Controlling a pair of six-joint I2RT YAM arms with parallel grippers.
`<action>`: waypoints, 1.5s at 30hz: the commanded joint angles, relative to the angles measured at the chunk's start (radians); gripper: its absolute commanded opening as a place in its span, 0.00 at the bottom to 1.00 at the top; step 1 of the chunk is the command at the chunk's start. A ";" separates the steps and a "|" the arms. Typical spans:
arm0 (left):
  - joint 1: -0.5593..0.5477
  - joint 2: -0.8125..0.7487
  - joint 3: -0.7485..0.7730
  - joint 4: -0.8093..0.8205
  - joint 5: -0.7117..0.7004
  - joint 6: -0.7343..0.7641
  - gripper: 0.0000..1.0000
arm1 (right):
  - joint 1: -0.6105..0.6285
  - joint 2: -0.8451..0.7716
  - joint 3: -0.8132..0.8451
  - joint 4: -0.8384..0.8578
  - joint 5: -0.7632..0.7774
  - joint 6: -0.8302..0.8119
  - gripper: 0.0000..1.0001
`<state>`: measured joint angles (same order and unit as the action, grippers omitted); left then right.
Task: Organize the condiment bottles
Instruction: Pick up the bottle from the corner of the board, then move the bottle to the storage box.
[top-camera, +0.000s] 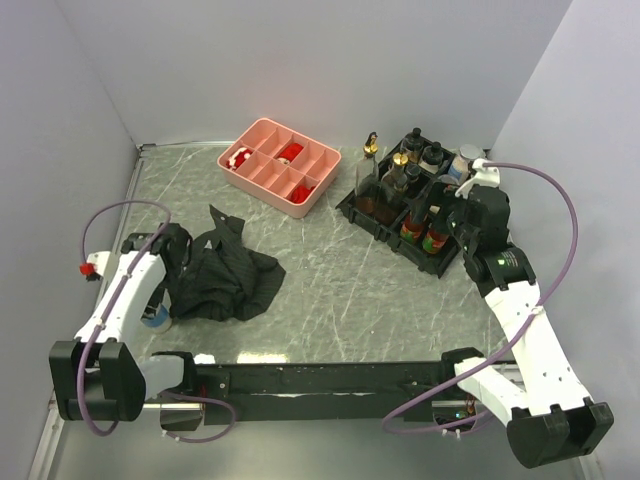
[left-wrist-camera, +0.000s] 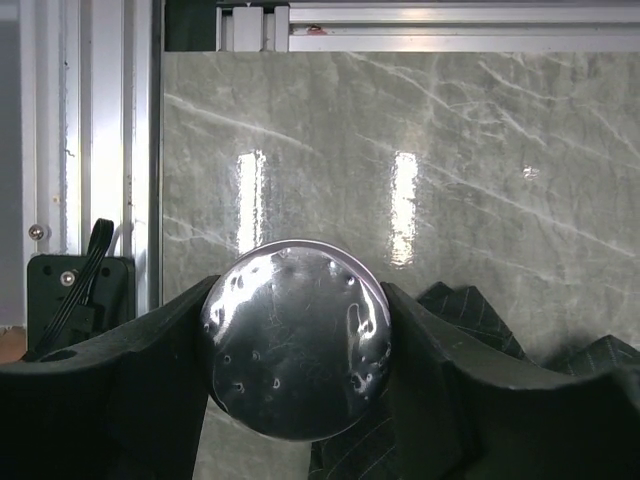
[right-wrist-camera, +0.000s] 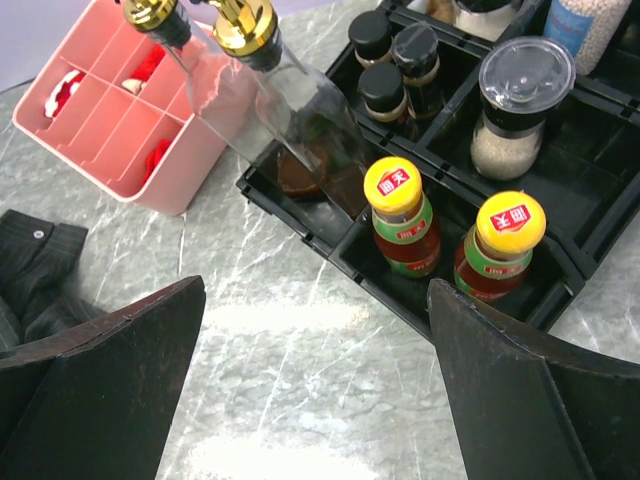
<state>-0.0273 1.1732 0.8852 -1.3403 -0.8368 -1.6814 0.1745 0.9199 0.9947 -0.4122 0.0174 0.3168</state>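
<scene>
A shaker with a shiny grey lid (left-wrist-camera: 290, 320) stands on the marble table at the left, next to the black cloth. My left gripper (left-wrist-camera: 296, 345) is shut on it, a finger pressed against each side of the lid; from above the shaker (top-camera: 155, 318) peeks out under that gripper (top-camera: 160, 300). The other condiment bottles sit in a black organizer (top-camera: 393, 236) at the right: clear gold-spouted ones (right-wrist-camera: 290, 110), two yellow-capped sauce bottles (right-wrist-camera: 398, 215), black-lidded jars (right-wrist-camera: 385, 90) and a grey-lidded shaker (right-wrist-camera: 520, 105). My right gripper (right-wrist-camera: 317, 295) hovers open before the organizer's front, holding nothing.
A pink compartment tray (top-camera: 280, 165) with red pieces stands at the back centre. A crumpled black cloth (top-camera: 225, 275) lies left of centre, beside the held shaker. A metal rail (left-wrist-camera: 100, 150) runs along the table's left edge. Walls enclose the table.
</scene>
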 joint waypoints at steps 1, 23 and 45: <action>0.010 -0.027 0.073 -0.031 -0.070 0.011 0.25 | 0.010 -0.018 0.010 0.000 0.010 0.002 1.00; 0.006 -0.079 0.405 0.576 -0.009 0.903 0.01 | 0.016 -0.078 0.051 -0.010 -0.157 0.016 1.00; -0.356 -0.118 0.242 1.133 0.949 1.327 0.01 | 0.019 -0.141 0.005 -0.004 -0.189 -0.002 1.00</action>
<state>-0.2424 1.1065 1.1248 -0.4026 0.0570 -0.4007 0.1860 0.8177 1.0073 -0.4549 -0.1593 0.3305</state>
